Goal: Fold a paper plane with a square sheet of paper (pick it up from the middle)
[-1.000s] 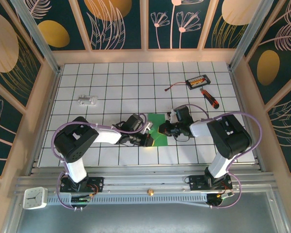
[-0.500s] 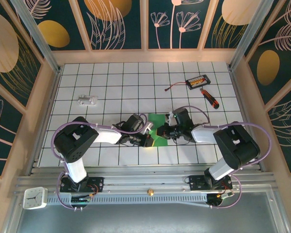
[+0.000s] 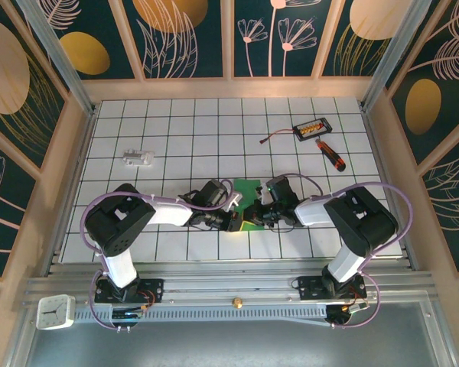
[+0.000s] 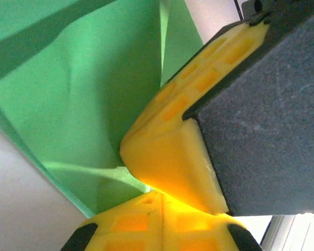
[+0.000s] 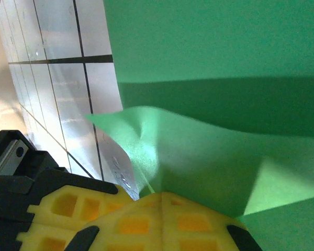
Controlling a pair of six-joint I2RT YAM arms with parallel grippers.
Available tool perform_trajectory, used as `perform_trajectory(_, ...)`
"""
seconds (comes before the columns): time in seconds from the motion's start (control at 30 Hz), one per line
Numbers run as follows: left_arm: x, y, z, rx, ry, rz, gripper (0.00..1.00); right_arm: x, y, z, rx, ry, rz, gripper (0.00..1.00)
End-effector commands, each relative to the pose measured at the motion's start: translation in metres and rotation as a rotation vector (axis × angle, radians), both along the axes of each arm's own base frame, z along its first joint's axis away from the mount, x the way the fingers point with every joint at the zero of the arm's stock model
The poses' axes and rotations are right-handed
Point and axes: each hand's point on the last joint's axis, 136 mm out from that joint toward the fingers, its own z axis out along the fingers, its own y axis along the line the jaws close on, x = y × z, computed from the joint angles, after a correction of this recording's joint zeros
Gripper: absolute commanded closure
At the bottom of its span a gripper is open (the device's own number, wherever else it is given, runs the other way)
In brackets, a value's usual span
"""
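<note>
- Two pinches close together on one sheet, just below the middle of the top view; far part flat on the tiled surface, near edge partly visible between the arms.
- At the right gripper: jaws pressed together, apparently clamped on a raised ridge of the sheet that runs straight into the meeting line of the yellow pads, bottom centre of the right wrist view.
- At the left gripper: jaws together as well; green sheet filling the upper left of the left wrist view and reaching down to the tips, yet hard to tell whether any paper sits between them.
- Likely to tear if pulled in opposite directions, with thin paper held so near by two closed tips.
- Likely to pick up stray creases: buckled and shadowed already in both wrist views, so any sideways drag could set a fold off the centre line and leave a lopsided plane.
- Could slip free, given so shallow a bite on the edge.
- Could also knock together, with the two grippers almost touching in the top view.
</note>
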Motion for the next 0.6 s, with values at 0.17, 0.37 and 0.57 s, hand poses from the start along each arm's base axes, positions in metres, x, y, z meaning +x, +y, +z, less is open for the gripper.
perform_trajectory(0.17, -0.028, 0.061, -0.063, 0.318, 0.11, 0.007, 1.0, 0.026, -0.023, -0.014, -0.092, -0.006, -0.066, 1.0)
perform_trajectory(0.37, -0.031, 0.068, -0.067, 0.347, 0.113, 0.001, 1.0, 0.039, -0.039, -0.019, -0.134, -0.001, -0.102, 1.0)
perform_trajectory(0.57, -0.033, 0.072, -0.071, 0.361, 0.115, -0.002, 1.0, 0.05, -0.055, -0.027, -0.163, 0.009, -0.145, 1.0)
